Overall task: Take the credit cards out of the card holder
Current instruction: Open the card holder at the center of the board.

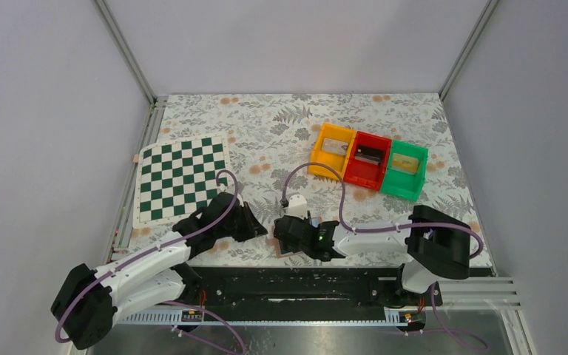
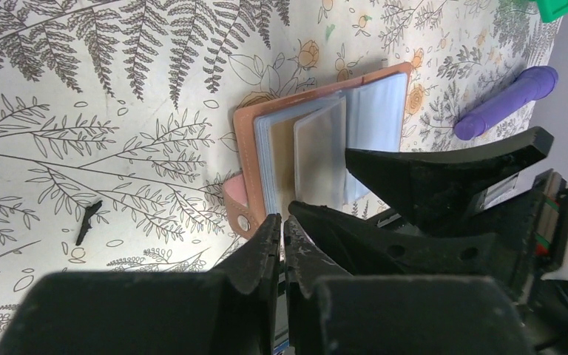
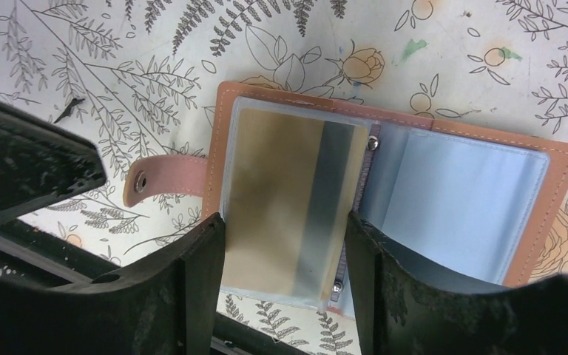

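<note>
The tan card holder [image 3: 547,159] lies open on the fern-print table, its strap [image 3: 166,174] off to the left. It also shows in the left wrist view [image 2: 248,126]. A yellowish card with a grey stripe [image 3: 288,200] sits in a clear sleeve. My right gripper [image 3: 285,251] has closed, one finger on each side of that sleeve. My left gripper [image 2: 282,229] is shut to a hairline gap, its tips beside the strap's snap [image 2: 244,220]. In the top view both grippers [image 1: 255,225] [image 1: 285,237] meet near the front edge and hide the holder.
A green-and-white chessboard [image 1: 181,177] lies at the left. Yellow [image 1: 318,159], red [image 1: 366,177] and green [image 1: 407,185] bins stand at the back right, each with a flat item inside. A purple cable [image 2: 510,100] runs nearby. A small black scrap [image 2: 87,220] lies on the table.
</note>
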